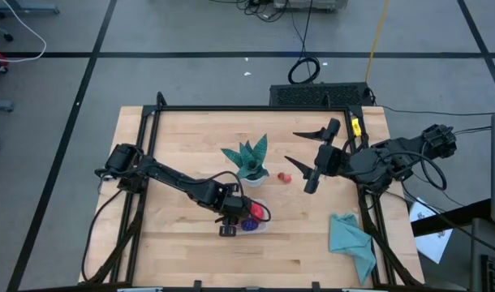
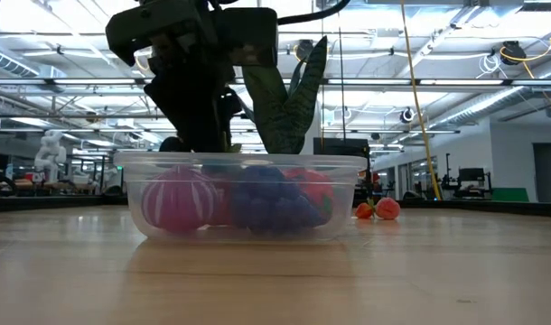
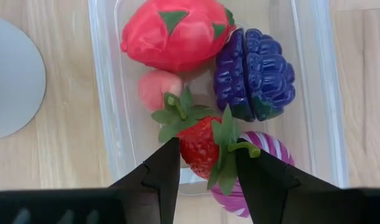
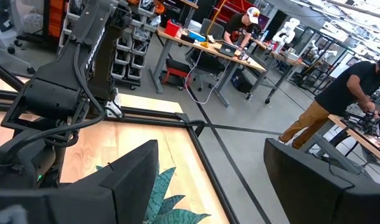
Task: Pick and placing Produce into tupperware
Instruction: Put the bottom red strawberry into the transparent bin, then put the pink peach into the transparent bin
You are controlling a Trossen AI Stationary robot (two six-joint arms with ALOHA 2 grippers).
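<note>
- Where the desk point(image 1: 191, 251) spreads widest, its wood is mostly bare, with the things gathered near the middle.
- The left arm reaches from the left edge toward the middle; its gripper point(image 3: 205, 171) hangs over the tub point(image 1: 249, 223), fingers point(image 3: 159, 177) pinched on a strawberry point(image 3: 199, 146) just above the fruit inside.
- The right arm stands by the right edge, raised off the desk, and its gripper point(image 1: 306, 156) has its fingers spread wide with nothing between them.
- A teal cloth point(image 1: 350, 239) lies crumpled near the front right corner.
- A teal plant point(image 1: 248, 159) in a white pot stands near the desk's middle, just behind the tub.
- The tub, clear plastic, sits a little in front of the middle and holds the produce.
- Inside it lie a big red fruit point(image 3: 174, 32), a dark purple berry point(image 3: 255, 74), a striped pink ball point(image 3: 268, 152) and a pale pink piece point(image 3: 157, 88), packed close together.
- Two small red pieces point(image 1: 284, 176) rest on the wood just right of the plant.
</note>
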